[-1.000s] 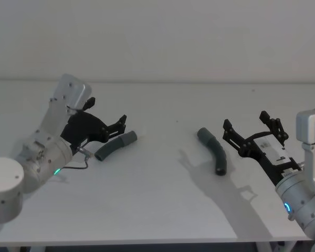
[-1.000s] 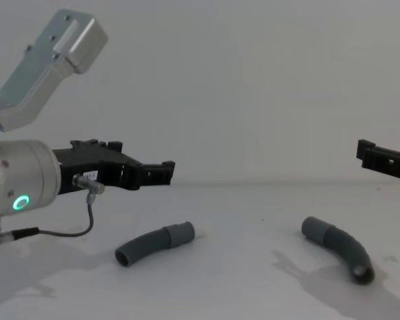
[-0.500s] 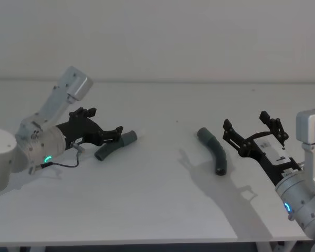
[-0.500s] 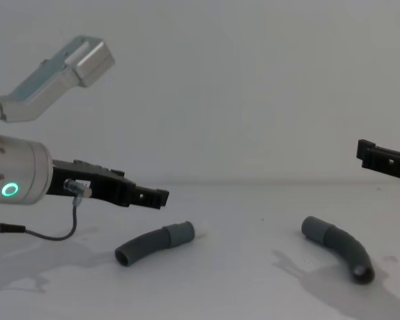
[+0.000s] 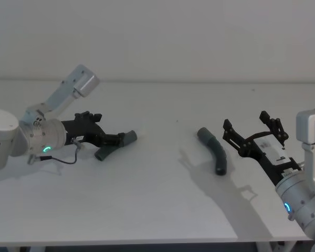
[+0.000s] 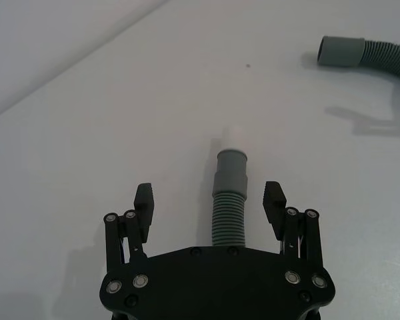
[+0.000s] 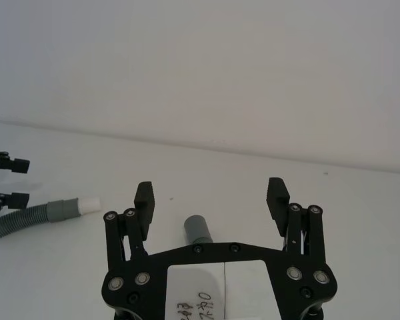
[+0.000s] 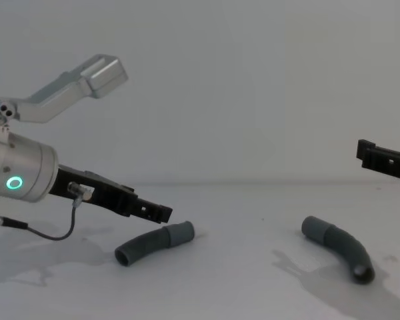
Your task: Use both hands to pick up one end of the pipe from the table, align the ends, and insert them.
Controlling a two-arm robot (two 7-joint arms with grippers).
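Left hand [image 5: 115, 139], jaws spread, straddles the left pipe piece [image 5: 107, 150] on the worktop [image 5: 147, 205] — a gap on either side. Right hand [image 5: 245, 121] hovers open beside the right pipe piece [image 5: 216, 153] — bare worktop lies between the pieces.

One table [image 5: 163, 205], two pipe pieces [image 5: 104, 152] [image 5: 216, 153] and two grippers [image 5: 118, 139] [image 5: 244, 119] are in view.

The left gripper [image 6: 209, 195] is spread wide over the table [image 6: 87, 133], one jaw on each side of a ribbed hose piece [image 6: 228, 220], not touching it. The hose's grey cuff [image 6: 231, 172] and white tip [image 6: 234, 139] point away. A second hose piece [image 6: 380, 57] lies well apart.
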